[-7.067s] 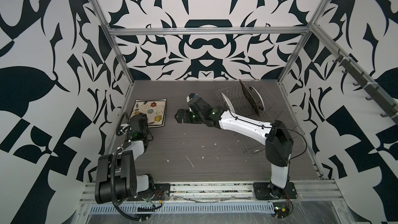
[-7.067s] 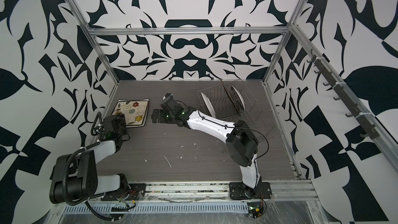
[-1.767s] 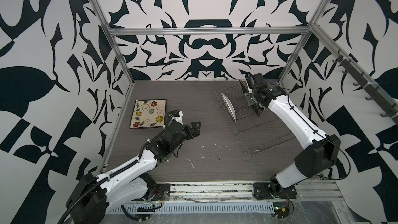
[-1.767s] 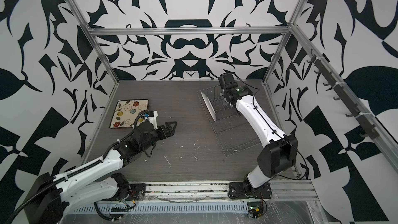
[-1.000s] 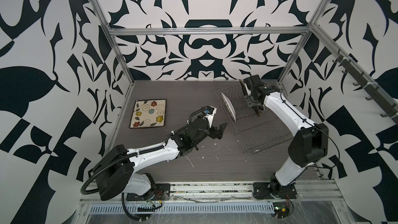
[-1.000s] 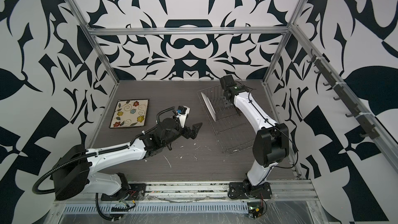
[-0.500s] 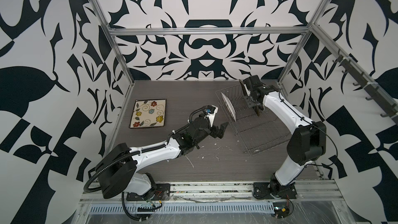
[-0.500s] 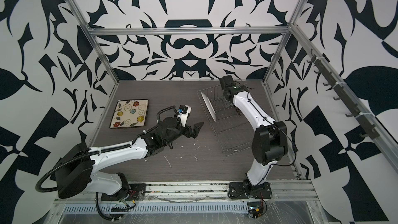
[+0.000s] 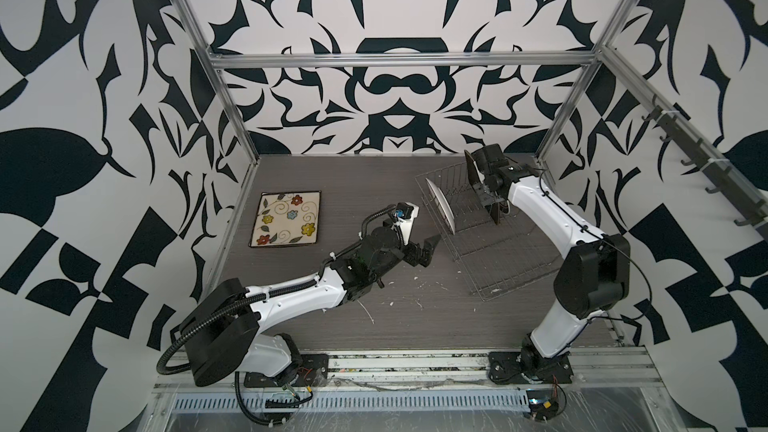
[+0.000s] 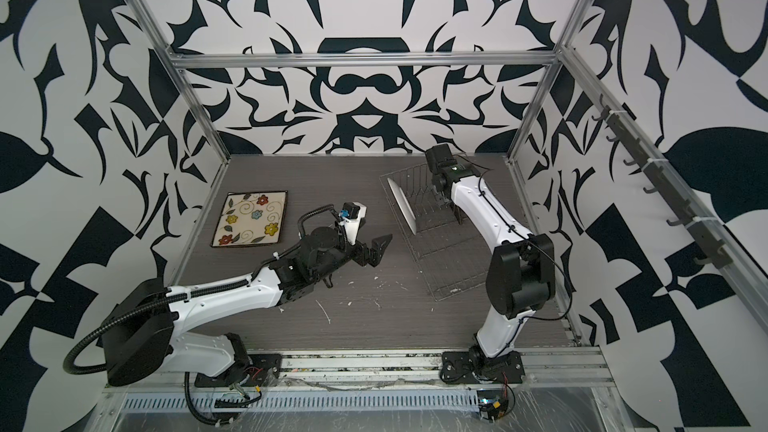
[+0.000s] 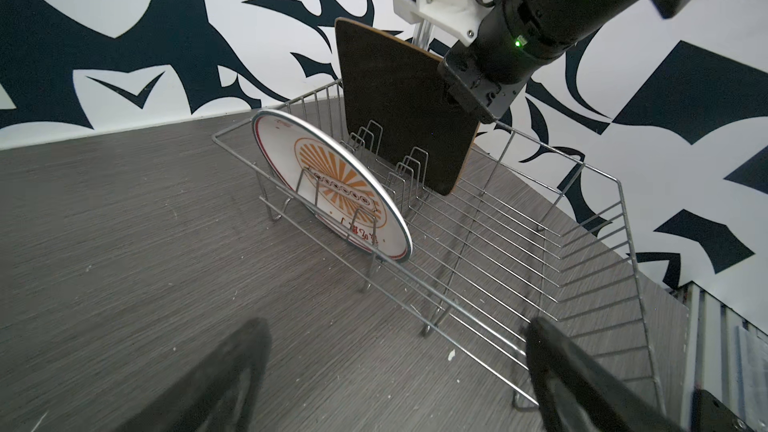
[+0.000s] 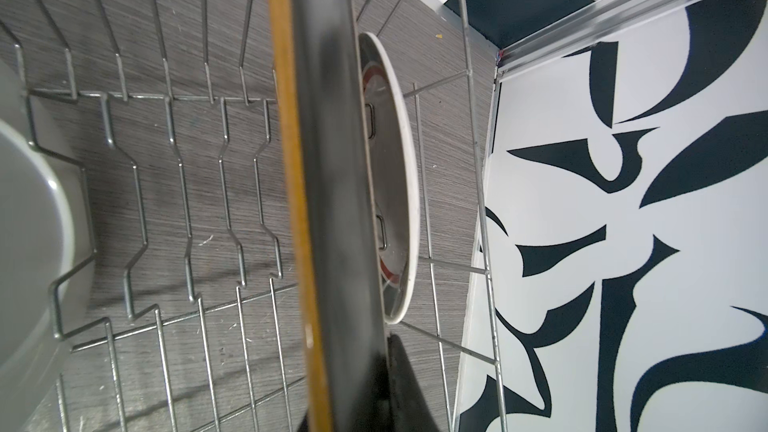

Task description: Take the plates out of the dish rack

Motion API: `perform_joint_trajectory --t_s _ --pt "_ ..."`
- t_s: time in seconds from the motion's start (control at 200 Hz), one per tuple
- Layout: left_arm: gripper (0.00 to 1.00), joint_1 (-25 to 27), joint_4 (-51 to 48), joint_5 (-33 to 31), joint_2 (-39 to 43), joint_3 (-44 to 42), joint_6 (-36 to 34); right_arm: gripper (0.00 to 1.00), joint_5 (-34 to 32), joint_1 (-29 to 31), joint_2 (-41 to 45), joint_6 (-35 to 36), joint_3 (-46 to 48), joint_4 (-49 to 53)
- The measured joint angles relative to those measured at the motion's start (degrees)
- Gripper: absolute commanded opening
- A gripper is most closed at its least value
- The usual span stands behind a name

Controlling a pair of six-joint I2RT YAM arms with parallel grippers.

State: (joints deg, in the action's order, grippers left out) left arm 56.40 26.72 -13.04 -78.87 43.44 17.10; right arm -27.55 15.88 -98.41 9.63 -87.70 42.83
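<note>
The silver wire dish rack [image 9: 498, 259] [image 10: 451, 259] [image 11: 519, 243] stands at the back right of the table. A round white plate [image 9: 441, 206] [image 10: 402, 206] [image 11: 328, 189] leans in its near-left end. A black square plate [image 9: 492, 211] [image 11: 399, 118] [image 12: 332, 160] stands upright further in, its lower edge among the tines. My right gripper [image 9: 485, 197] [image 10: 442, 200] [image 12: 353, 392] is shut on its upper edge. Behind it stands another round plate [image 12: 397, 168]. A flowered square plate [image 9: 286, 218] [image 10: 251, 218] lies flat at the left. My left gripper [image 9: 426, 250] [image 10: 378, 248] [image 11: 395, 384] hangs open and empty just left of the rack.
White flecks [image 9: 417, 305] are scattered over the grey table in front of the rack. The rack's raised wire sides [image 11: 594, 184] ring the plates. A metal frame post [image 12: 623, 14] and the patterned wall stand right behind the rack.
My right gripper has closed on the black plate's edge. The left arm has moved much closer to the rack, jaws still wide.
</note>
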Motion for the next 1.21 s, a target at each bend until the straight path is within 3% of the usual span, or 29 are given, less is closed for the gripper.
perform_joint_trajectory --t_s 0.465,1.205 --pt "0.99 0.00 0.11 -0.26 0.09 0.00 1.18 0.00 -4.04 1.31 0.00 0.85 1.79 -2.34" --pt "0.99 0.00 -0.37 -2.25 0.92 -1.03 2.89 0.00 -2.67 1.55 5.68 1.33 4.52 -1.88"
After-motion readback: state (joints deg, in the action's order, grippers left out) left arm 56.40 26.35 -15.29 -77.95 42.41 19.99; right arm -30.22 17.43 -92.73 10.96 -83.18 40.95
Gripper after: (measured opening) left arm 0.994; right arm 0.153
